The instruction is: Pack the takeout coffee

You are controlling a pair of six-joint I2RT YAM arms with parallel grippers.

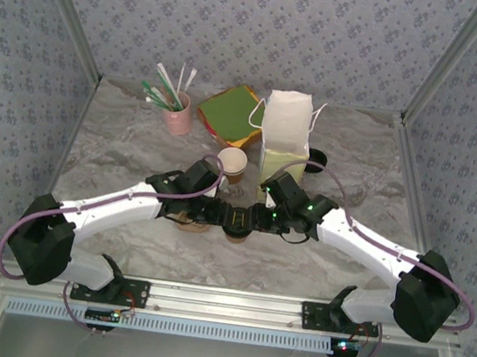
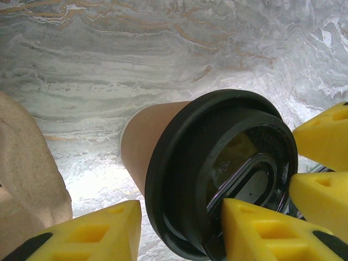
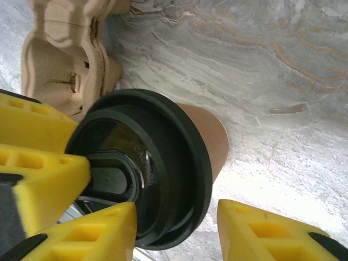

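Left gripper (image 2: 179, 215) and right gripper (image 3: 176, 215) are hanging spread apart at the takeout coffee (image 2: 209, 171); I am guessing soft paper sides, so I am aiming gently below its lid (image 3: 163, 163).

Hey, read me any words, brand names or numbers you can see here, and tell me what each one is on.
Raised lettering on the black lid of the takeout coffee: it is there, but too blurred to read.
Paper bag: no print that can be made out.
Pink cup: no print that can be made out.
Cup carrier: no print that can be made out.
No text can be quoted here.
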